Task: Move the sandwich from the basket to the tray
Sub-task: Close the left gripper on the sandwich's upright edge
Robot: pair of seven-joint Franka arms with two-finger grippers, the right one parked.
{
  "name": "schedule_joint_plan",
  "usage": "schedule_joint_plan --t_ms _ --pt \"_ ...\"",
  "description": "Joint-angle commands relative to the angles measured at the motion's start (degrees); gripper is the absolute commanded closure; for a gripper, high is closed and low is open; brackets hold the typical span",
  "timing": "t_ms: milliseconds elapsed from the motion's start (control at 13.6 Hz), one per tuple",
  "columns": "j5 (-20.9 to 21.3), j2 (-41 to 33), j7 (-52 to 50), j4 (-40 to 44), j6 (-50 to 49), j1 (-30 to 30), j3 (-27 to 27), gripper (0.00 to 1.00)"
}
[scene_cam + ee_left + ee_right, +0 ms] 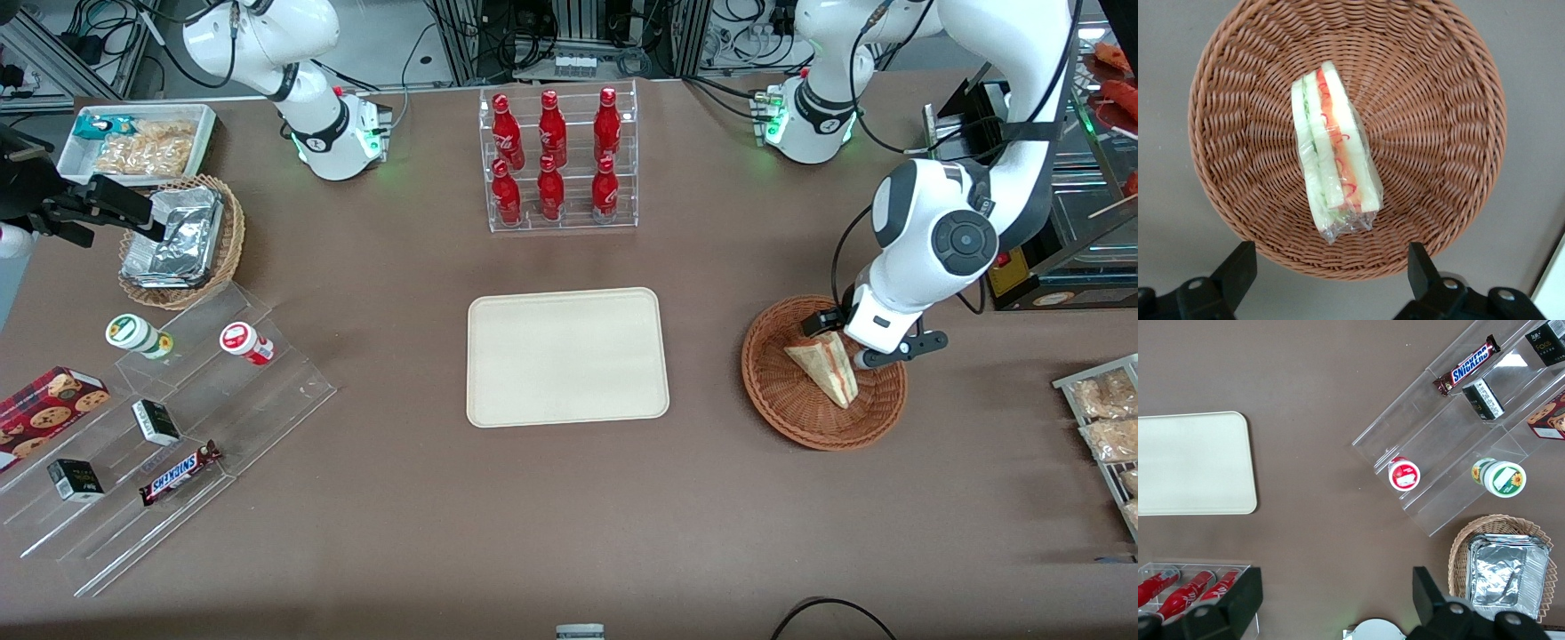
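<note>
The sandwich [827, 369] is a clear-wrapped wedge with red, orange and green filling, and it lies in the round reddish-brown wicker basket [782, 418] toward the working arm's end of the table. In the left wrist view the sandwich [1335, 150] rests on the basket's woven floor [1438, 100], cut edge up. My gripper [843, 342] hangs open just above the basket, over the sandwich's end farther from the front camera. Its fingertips [1245, 253] are spread above that end and touch nothing, the gripper [1330, 257] holding nothing. The cream tray [566, 356] lies flat mid-table, and a large part of the tray [1191, 463] shows in the right wrist view.
A clear rack of red bottles [556, 160] stands farther from the front camera than the tray. A stepped acrylic shelf with snacks [169, 427] and a tan basket of foil packs [182, 240] lie toward the parked arm's end. Bagged snacks [1107, 418] sit beside the reddish-brown basket.
</note>
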Motion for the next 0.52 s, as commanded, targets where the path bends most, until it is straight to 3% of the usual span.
schedule_joint_plan --t_ms 0,221,443 --pt "0.5 -1.1 -10.9 -3.7 5.5 0.0 -1.2 0.00" --pt "0.5 0.1 -21.1 -5.2 10.2 0.0 -1.3 0.00" --pt "0.4 1.4 -24.1 -5.1 10.5 -0.9 -1.7 0.00"
